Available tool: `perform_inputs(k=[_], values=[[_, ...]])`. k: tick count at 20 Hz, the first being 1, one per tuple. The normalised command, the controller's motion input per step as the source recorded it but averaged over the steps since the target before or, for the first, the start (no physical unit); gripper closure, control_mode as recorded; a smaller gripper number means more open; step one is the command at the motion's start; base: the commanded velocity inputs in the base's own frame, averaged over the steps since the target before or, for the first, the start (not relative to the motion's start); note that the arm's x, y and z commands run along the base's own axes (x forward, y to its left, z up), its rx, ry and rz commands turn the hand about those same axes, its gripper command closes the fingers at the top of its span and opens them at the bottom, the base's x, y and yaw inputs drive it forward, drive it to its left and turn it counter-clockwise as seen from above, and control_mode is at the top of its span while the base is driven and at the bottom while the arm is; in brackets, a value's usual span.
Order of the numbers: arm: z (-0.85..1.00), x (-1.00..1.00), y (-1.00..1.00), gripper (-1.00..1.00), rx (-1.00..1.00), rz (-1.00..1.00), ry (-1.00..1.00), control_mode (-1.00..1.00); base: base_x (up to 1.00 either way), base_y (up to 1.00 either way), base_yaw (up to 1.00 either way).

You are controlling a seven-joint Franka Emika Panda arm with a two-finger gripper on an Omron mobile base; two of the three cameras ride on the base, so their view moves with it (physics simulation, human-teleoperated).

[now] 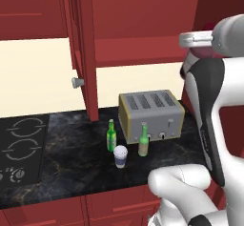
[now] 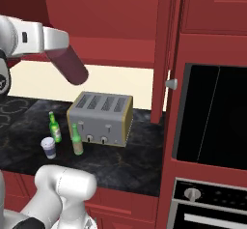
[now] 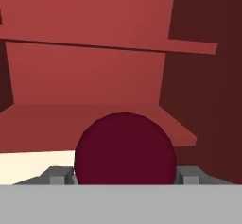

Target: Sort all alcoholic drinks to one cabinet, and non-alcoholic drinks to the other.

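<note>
Gripper (image 3: 124,176): bottom centre of the hand view, jaws standing wide on either side of the juice bottle (image 3: 125,148), clasping it; its round maroon end faces the camera and hides most of the gap between the fingers (image 3: 56,176).

Juice bottle: upper left of the right base view (image 2: 71,67), a dark red-purple cylinder slanting down and rightward from the hand, raised well above the bench (image 2: 125,163). In the left base view only a sliver shows at upper right (image 1: 202,53), under the wrist.

Cabinet (image 3: 94,76): open, red, directly ahead of the gripper in the hand view; one shelf edge crosses the upper frame, a lower shelf sits just behind the bottle.

Cabinet door (image 1: 85,48): upper centre-left of the left base view, swung open, round grey knob (image 1: 77,82) on its edge.

Toaster (image 1: 151,115): centre of the left base view, grey with yellowish sides, four slots, on the bench.

Bright green bottle (image 1: 111,137): upright, just left of the toaster's front corner.

Olive bottle (image 1: 143,141): upright, just in front of the toaster.

Cup (image 1: 120,156): white lid, dark sleeve, between the two green bottles and nearer the bench edge.

Cooktop (image 1: 21,148): lower left of the left base view.

Oven (image 2: 217,121): right side of the right base view, black glass.
</note>
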Motion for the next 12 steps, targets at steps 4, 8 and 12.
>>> perform_inputs(k=[4, 8, 12], values=[[0.06, 0.19, -0.05, 1.0, 0.0, -0.04, -0.04, -1.0, 0.0, 0.0, 0.0], [0.03, 0.22, -0.05, 1.0, 0.01, -0.03, 0.0, -1.0, 0.0, 0.0, 0.0], [0.01, 0.24, -0.05, 1.0, 0.02, -0.03, 0.0, -1.0, 0.0, 0.0, 0.0]])
